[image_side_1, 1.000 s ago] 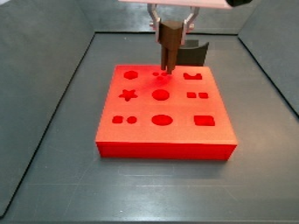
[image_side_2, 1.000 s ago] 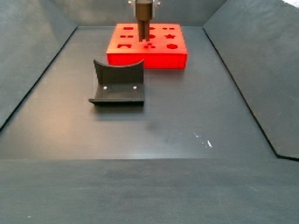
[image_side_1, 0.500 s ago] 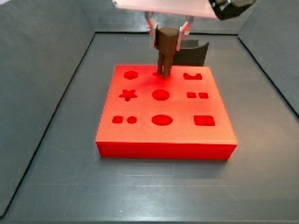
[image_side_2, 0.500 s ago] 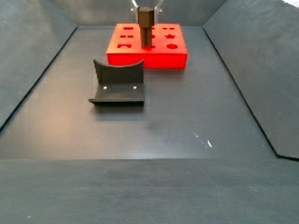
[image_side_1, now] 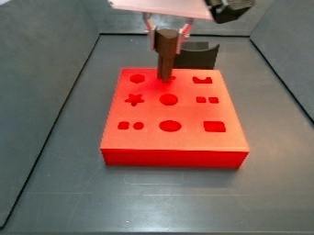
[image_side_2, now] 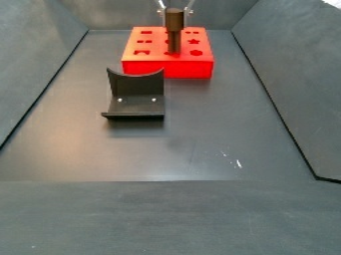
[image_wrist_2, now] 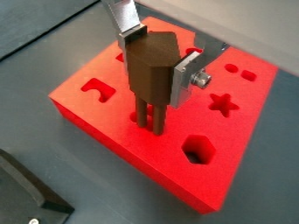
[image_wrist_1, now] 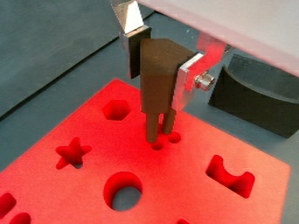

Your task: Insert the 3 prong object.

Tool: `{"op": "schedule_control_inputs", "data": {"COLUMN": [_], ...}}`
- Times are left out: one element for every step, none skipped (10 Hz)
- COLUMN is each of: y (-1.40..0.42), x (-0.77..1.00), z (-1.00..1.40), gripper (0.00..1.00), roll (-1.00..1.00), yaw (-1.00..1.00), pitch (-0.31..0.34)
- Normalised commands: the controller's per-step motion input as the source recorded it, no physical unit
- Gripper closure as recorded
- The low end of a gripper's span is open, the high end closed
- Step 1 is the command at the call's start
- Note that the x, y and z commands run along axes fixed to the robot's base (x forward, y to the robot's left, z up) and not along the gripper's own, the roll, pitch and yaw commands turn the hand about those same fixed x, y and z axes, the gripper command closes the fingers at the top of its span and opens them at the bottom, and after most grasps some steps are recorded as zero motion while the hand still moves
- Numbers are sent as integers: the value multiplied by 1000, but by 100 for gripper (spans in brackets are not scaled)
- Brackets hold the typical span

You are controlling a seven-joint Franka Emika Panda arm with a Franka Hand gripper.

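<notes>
My gripper (image_wrist_1: 163, 66) is shut on the 3 prong object (image_wrist_1: 159, 70), a slim dark brown block with thin prongs pointing down. It hangs upright over the red block (image_wrist_1: 105, 188), near its far edge. The prong tips (image_wrist_1: 158, 138) are down at a cluster of small round holes in the block's top. I cannot tell how deep they sit. Both side views show the gripper (image_side_1: 163, 37) (image_side_2: 170, 12) holding the object (image_side_1: 162, 57) (image_side_2: 170, 35) over the red block (image_side_1: 185, 138) (image_side_2: 193, 62). It also shows in a wrist view (image_wrist_2: 149, 74), held by the gripper (image_wrist_2: 158, 61).
The red block (image_wrist_2: 111, 131) has star, hexagon, round and square cutouts. The dark fixture stands on the floor beside the block (image_side_2: 134, 95), and shows behind it in a side view (image_side_1: 203, 53) and in one wrist view (image_wrist_1: 263, 96) (image_wrist_2: 24, 197). Grey bin walls surround the floor.
The gripper has carried the object slightly sideways over the far part of the red block and a little lower, bringing the prongs down to the small holes.
</notes>
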Motion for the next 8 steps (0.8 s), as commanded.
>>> {"op": "schedule_control_inputs", "data": {"y": [-77, 0, 0, 69, 166, 49, 0, 0], "x": [134, 317, 283, 26, -140, -86, 0, 0], "z": [-229, -180, -114, -111, -194, -320, -543, -714], "gripper": [100, 100, 100, 100, 100, 100, 100, 100], "roll": [-44, -29, -17, 0, 40, 21, 67, 127], "yaw": [-77, -163, -177, -174, -197, -191, -280, -303], "pitch": [-197, -131, -100, -56, -26, -53, -43, 0]}}
